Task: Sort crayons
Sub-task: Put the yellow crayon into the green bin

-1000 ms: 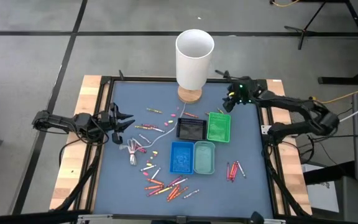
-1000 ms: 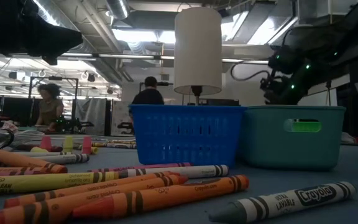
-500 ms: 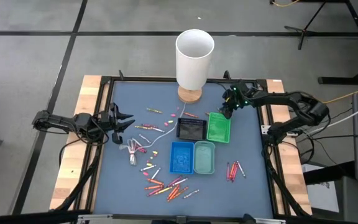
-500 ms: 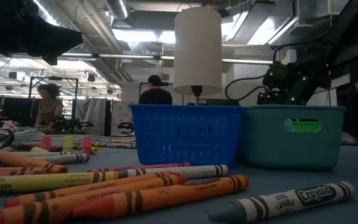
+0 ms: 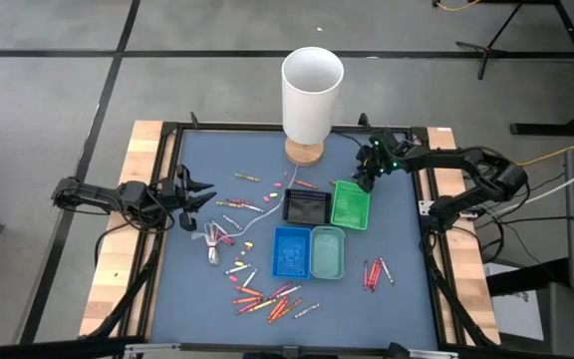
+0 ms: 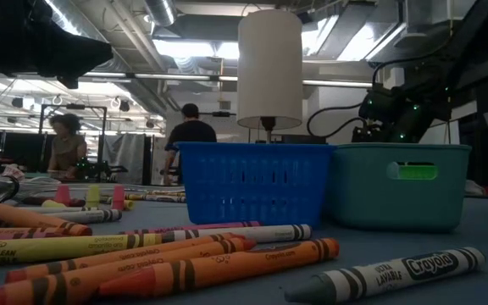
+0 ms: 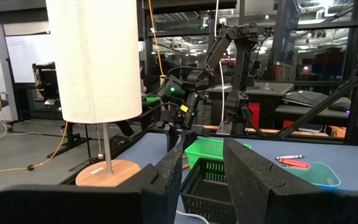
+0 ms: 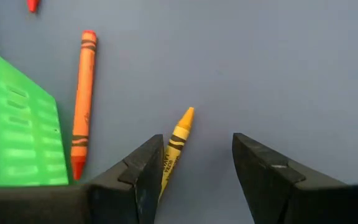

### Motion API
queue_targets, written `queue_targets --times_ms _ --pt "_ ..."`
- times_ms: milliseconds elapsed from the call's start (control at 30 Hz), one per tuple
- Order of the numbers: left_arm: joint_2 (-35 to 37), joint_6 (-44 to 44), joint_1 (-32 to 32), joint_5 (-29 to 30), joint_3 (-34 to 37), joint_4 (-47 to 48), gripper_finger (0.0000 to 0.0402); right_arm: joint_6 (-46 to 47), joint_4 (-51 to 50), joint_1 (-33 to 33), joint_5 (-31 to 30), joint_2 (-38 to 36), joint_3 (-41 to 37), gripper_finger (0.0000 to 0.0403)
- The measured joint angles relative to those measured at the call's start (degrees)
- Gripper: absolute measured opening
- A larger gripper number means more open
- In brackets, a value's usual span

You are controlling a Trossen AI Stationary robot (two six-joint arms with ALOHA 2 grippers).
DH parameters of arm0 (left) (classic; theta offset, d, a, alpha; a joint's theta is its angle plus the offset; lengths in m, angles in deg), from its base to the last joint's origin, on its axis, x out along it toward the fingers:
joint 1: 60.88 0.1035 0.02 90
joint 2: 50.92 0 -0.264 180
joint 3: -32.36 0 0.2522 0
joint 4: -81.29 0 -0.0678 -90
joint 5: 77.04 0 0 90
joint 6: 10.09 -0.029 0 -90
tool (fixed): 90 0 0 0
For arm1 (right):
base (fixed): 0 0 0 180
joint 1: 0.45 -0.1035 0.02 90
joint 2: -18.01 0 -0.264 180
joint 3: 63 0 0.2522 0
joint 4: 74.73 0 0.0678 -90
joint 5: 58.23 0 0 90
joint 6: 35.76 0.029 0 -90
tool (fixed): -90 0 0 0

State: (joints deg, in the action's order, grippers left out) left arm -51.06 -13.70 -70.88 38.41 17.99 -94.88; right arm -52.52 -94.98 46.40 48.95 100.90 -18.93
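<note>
Crayons lie scattered on the blue mat: a cluster near the front (image 5: 272,299), red ones at the right (image 5: 374,272), others at the left (image 5: 237,204). My right gripper (image 5: 365,178) is open, low over the mat at the green tray's (image 5: 351,202) far end. In the right wrist view a yellow crayon (image 8: 178,140) lies flat on the mat, one end under one finger (image 8: 143,171) of the gripper (image 8: 194,174); I cannot tell whether they touch. An orange crayon (image 8: 82,99) lies beside the green tray (image 8: 17,130). My left gripper (image 5: 199,192) waits open at the mat's left edge.
A white lamp (image 5: 312,95) on a wooden foot stands at the far middle. Black (image 5: 306,205), blue (image 5: 290,249) and teal (image 5: 328,251) trays sit mid-mat beside the green one. A white cord (image 5: 214,237) lies at the left. People (image 6: 189,135) stand in the room behind.
My right gripper has gone down and slightly toward the table's near side, to the far end of the green tray, and has then kept still. A person in the room behind has walked.
</note>
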Motion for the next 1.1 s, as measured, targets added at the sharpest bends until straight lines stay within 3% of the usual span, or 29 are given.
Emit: queue_targets --times_ms 567,1100 --pt "0.0 0.0 0.01 0.0 -0.01 0.02 0.0102 -1.75 -2.77 -0.1 -6.56 -0.11 0.09 0.0186" --pt "0.0 0.0 0.01 0.01 0.0 0.01 0.0102 -1.37 -2.96 0.0 -7.78 -0.11 0.07 0.0068"
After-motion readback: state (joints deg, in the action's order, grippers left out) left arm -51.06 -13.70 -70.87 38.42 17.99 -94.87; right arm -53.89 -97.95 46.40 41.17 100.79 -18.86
